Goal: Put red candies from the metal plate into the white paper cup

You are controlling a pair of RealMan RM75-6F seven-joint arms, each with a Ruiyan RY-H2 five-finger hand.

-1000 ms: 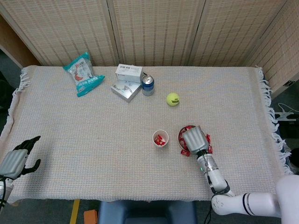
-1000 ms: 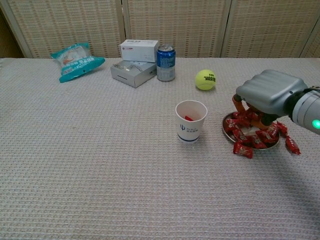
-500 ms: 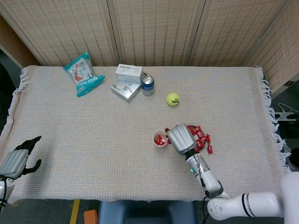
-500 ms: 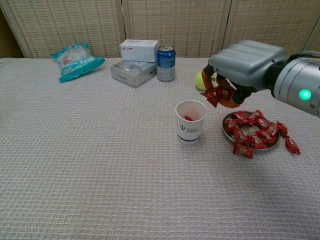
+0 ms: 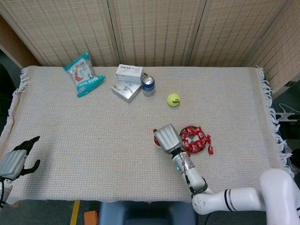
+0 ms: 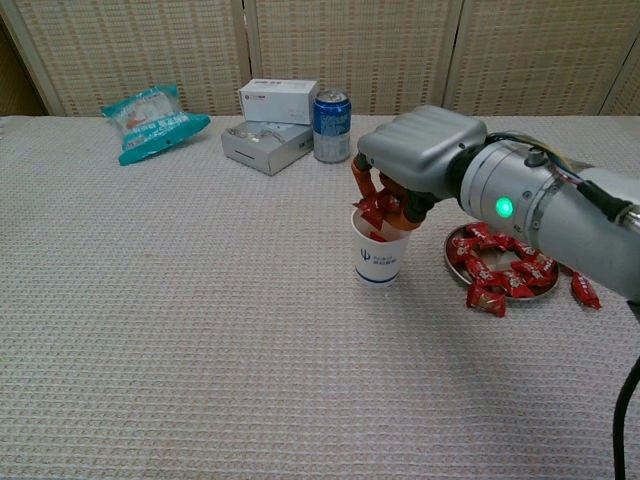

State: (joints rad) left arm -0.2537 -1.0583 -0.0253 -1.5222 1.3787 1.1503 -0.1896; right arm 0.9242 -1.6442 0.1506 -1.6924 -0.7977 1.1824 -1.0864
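While the left hand [image 5: 16, 161] hung off the near left corner of the table [image 5: 93, 136], fingers apart and holding nothing, much as it had a second earlier, the right hand [image 6: 415, 160] had travelled a good way. A second before it had been down over the metal plate [image 6: 455, 250], covering the candies; half a second before it was lifted between plate and cup with a red candy in its fingertips. Now it stood right above the white paper cup [image 6: 380, 258], its fingers curled downward and pinching red candy [image 6: 377, 211] just at the cup's mouth. In the head view the hand hid nearly all of the cup. With the hand gone from it, the plate lay in plain sight just to the right of the cup, piled with red candies [image 6: 505, 268], and a few more lay on the cloth at its near and right edges. Farther back the blue can [image 6: 331, 125], the white box [image 6: 277, 101], the grey box [image 6: 262, 145], the teal snack bag [image 6: 150, 120] and the tennis ball [image 5: 173, 99] sat where they had been.
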